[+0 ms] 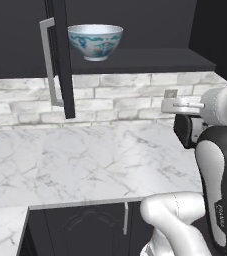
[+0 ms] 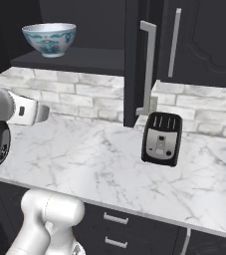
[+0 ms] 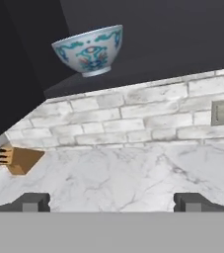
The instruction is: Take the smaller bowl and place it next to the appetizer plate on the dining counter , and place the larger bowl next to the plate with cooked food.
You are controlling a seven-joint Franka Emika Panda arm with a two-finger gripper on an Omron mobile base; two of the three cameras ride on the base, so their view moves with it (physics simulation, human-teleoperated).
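Observation:
The larger bowl (image 1: 95, 42) (image 2: 49, 39) (image 3: 88, 50), white with a blue, red and green pattern, stands upright on a dark shelf (image 1: 150, 59) inside an open wall cabinet. My gripper (image 3: 112, 202) is open, its two dark fingertips (image 3: 32, 201) far apart with nothing between them. It hovers above the marble worktop, well below the bowl and apart from it. The white hand (image 1: 179, 105) (image 2: 29, 112) is roughly level and points toward the brick wall. The smaller bowl, both plates and the dining counter are out of view.
The open cabinet door (image 1: 60, 60) (image 2: 134, 64) with its long grey handle juts out over the worktop (image 1: 85, 165). A black toaster (image 2: 160, 138) stands right of it. A knife block (image 3: 22, 159) sits at the far left, and a wall outlet (image 3: 221, 112) is on the brick wall.

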